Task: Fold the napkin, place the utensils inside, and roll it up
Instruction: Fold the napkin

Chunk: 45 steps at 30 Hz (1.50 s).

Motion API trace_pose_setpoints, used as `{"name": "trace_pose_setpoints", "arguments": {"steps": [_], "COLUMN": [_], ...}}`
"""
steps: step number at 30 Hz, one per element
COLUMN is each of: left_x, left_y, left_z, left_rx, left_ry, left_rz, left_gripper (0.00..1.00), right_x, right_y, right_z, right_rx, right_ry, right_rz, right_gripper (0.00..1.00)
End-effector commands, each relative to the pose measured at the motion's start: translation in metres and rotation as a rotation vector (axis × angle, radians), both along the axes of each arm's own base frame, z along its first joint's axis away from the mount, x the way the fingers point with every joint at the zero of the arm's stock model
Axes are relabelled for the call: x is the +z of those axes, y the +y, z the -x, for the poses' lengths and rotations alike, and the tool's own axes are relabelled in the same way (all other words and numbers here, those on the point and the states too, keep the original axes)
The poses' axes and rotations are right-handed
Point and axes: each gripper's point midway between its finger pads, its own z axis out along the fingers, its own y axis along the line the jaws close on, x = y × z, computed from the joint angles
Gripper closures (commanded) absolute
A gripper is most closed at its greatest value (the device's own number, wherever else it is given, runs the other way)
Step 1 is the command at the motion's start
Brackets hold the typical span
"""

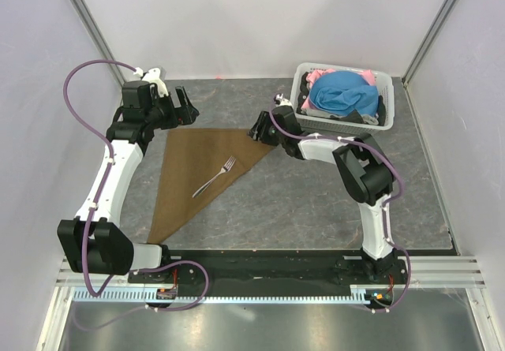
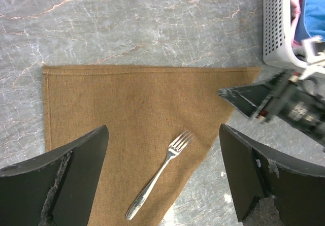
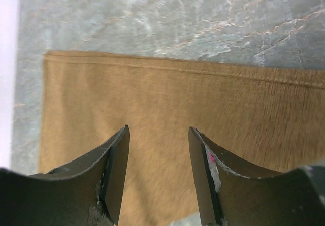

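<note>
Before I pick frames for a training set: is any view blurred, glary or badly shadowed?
Top external: even light, only soft shadows, and the fork reads crisp. Left wrist: sharp, the napkin weave is clear with no glare. Right wrist: the weakest, with the cloth's weave smeared toward the left side and the far left edge washed out pale.

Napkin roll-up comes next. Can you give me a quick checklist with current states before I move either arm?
1. Napkin folded into a triangle, lying flat: ok.
2. Fork on the napkin, wholly inside its edges: ok.
3. Left gripper open and empty, near the napkin's far-left corner: ok.
4. Right gripper open at the napkin's right corner, holding nothing: ok.
5. Right gripper clear of the cloth: cannot tell.
6. Basket of clothes apart from the napkin: ok.
</note>
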Motion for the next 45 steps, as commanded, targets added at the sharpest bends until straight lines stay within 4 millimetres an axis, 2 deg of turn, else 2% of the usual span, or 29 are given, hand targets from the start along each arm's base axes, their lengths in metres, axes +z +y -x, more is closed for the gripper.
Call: {"name": "trace_pose_setpoints", "arguments": {"steps": [1,7,9,10,12,13,15,16,17,18,19,20,22,23,25,28,30,31,33,34,37,40,41,42,43,45], "left_x": [0.008,0.013,0.013,0.015,0.015,0.014,0.015,0.016,0.014,0.014,0.014,0.014,0.015,0.014,0.014,0.015,0.016,0.016,0.017,0.019,0.021,0.022,0.021,0.022,0.022,0.021], "left_y": [-0.003,-0.003,-0.004,-0.004,-0.005,-0.005,-0.005,-0.005,-0.005,-0.005,-0.006,-0.006,-0.007,-0.007,-0.007,-0.010,-0.011,-0.011,-0.011,-0.011,-0.012,-0.014,-0.014,-0.014,-0.014,-0.014], "left_z": [-0.007,-0.006,-0.005,-0.005,-0.004,-0.005,-0.004,-0.005,-0.004,-0.005,-0.005,-0.005,-0.004,-0.005,-0.004,-0.004,-0.004,-0.003,-0.003,-0.002,-0.001,-0.001,-0.001,-0.001,-0.001,-0.001], "left_rx": [0.003,0.002,0.000,-0.001,-0.004,-0.003,-0.004,-0.004,-0.004,-0.005,-0.006,-0.007,-0.010,-0.011,-0.011,-0.020,-0.025,-0.025,-0.026,-0.028,-0.032,-0.035,-0.039,-0.039,-0.038,-0.039], "left_ry": [-0.027,-0.038,-0.039,-0.041,-0.041,-0.040,-0.042,-0.044,-0.039,-0.039,-0.038,-0.038,-0.037,-0.037,-0.035,-0.036,-0.036,-0.035,-0.039,-0.045,-0.047,-0.048,-0.048,-0.049,-0.049,-0.048], "left_rz": [0.038,0.041,0.044,0.048,0.049,0.050,0.049,0.049,0.049,0.051,0.052,0.053,0.057,0.059,0.061,0.071,0.077,0.077,0.079,0.080,0.086,0.093,0.093,0.095,0.094,0.095], "left_gripper": [0.03,0.03,0.03,0.03,0.03,0.03,0.03,0.03,0.03,0.03,0.03,0.03,0.03,0.03,0.03,0.03,0.03,0.03,0.03,0.03,0.03,0.03,0.03,0.03,0.03,0.03], "right_x": [-0.018,-0.051,-0.055,-0.064,-0.067,-0.077,-0.073,-0.082,-0.073,-0.072,-0.080,-0.071,-0.074,-0.067,-0.069,-0.058,-0.038,-0.018,0.007,0.025,0.045,0.038,0.034,0.025,0.019,0.008], "right_y": [0.002,-0.025,-0.035,-0.042,-0.054,-0.063,-0.075,-0.085,-0.090,-0.098,-0.109,-0.114,-0.128,-0.134,-0.143,-0.146,-0.146,-0.148,-0.156,-0.163,-0.193,-0.221,-0.225,-0.233,-0.244,-0.250], "right_z": [-0.013,0.002,0.008,0.017,0.026,0.038,0.047,0.059,0.064,0.068,0.080,0.084,0.098,0.102,0.114,0.119,0.118,0.117,0.115,0.119,0.130,0.151,0.157,0.168,0.170,0.178], "right_rx": [-0.003,-0.077,-0.108,-0.121,-0.154,-0.174,-0.213,-0.238,-0.255,-0.284,-0.303,-0.326,-0.357,-0.377,-0.391,-0.396,-0.384,-0.388,-0.405,-0.412,-0.465,-0.520,-0.525,-0.531,-0.567,-0.568], "right_ry": [-0.002,0.082,0.102,0.128,0.150,0.186,0.192,0.223,0.219,0.219,0.241,0.239,0.256,0.257,0.265,0.248,0.216,0.187,0.138,0.116,0.108,0.144,0.159,0.179,0.198,0.231], "right_rz": [0.041,0.135,0.161,0.178,0.203,0.215,0.225,0.236,0.231,0.240,0.260,0.250,0.277,0.275,0.283,0.259,0.246,0.233,0.240,0.233,0.219,0.214,0.202,0.197,0.182,0.150], "right_gripper": [0.42,0.42,0.42,0.42,0.43,0.43,0.43,0.43,0.43,0.43,0.43,0.43,0.43,0.44,0.44,0.43,0.42,0.42,0.41,0.40,0.37,0.36,0.36,0.36,0.37,0.37]}}
